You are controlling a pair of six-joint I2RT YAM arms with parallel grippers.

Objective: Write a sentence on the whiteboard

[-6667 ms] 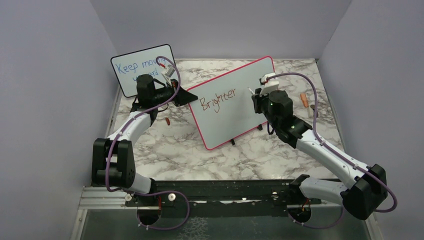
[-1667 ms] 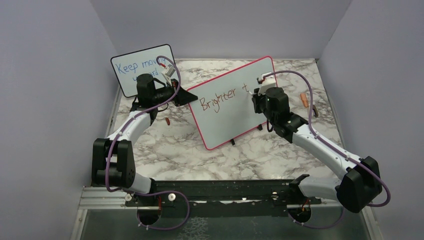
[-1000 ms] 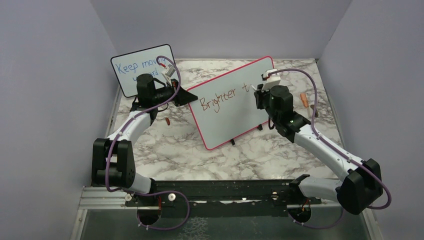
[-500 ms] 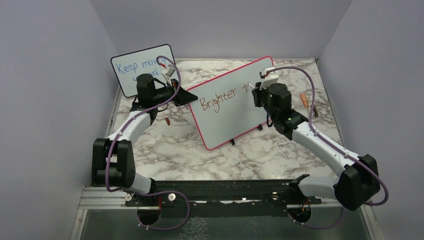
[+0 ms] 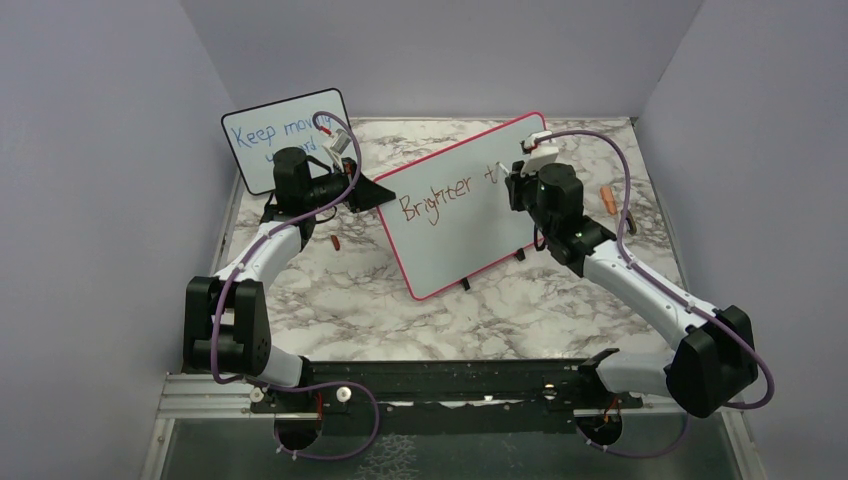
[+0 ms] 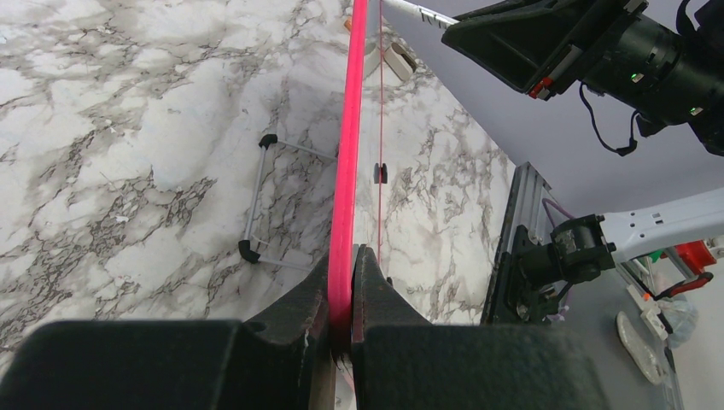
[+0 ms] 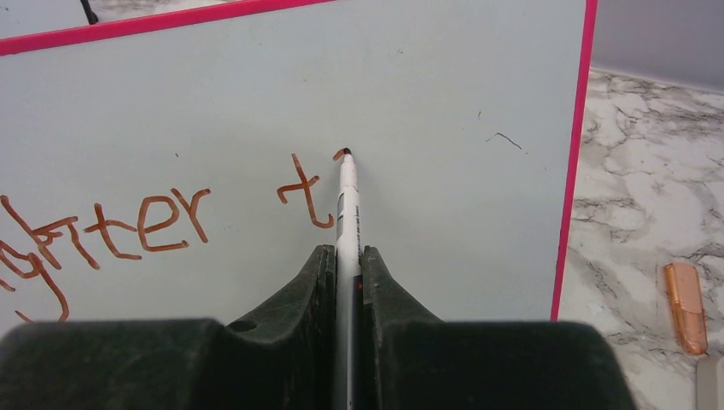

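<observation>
The whiteboard [image 5: 470, 240] stands tilted on its small feet in the middle of the marble surface [image 5: 350, 300], its face toward the right arm. A few seconds back it carried only "Brighter". Since then a "t" [image 7: 305, 192] has appeared after a gap, stem first and then the crossbar, so the sentence [image 5: 435, 198] has started its 2nd word.

Now the right claw [image 7: 347, 253] has shifted a touch to the right of that letter. It is clamped on a white marker [image 7: 347, 201], whose tip sits against the board just beside the top of the "t", with a short fresh tick of ink at it. I take that for the start of the next letter. So 1 word is done and the 2nd is barely begun, with most of the writing still ahead. Little board remains before the right-hand edge, so the line will probably have to drop down soon.

The left claw [image 6: 343, 258] hasn't budged. Its jaws are together on the pink frame [image 6: 350, 128] at the board's left edge, steadying it. An orange object [image 7: 686, 307] lies on the surface to the right of the board. A smaller board [image 5: 285, 135] with blue writing stands behind the left arm.
</observation>
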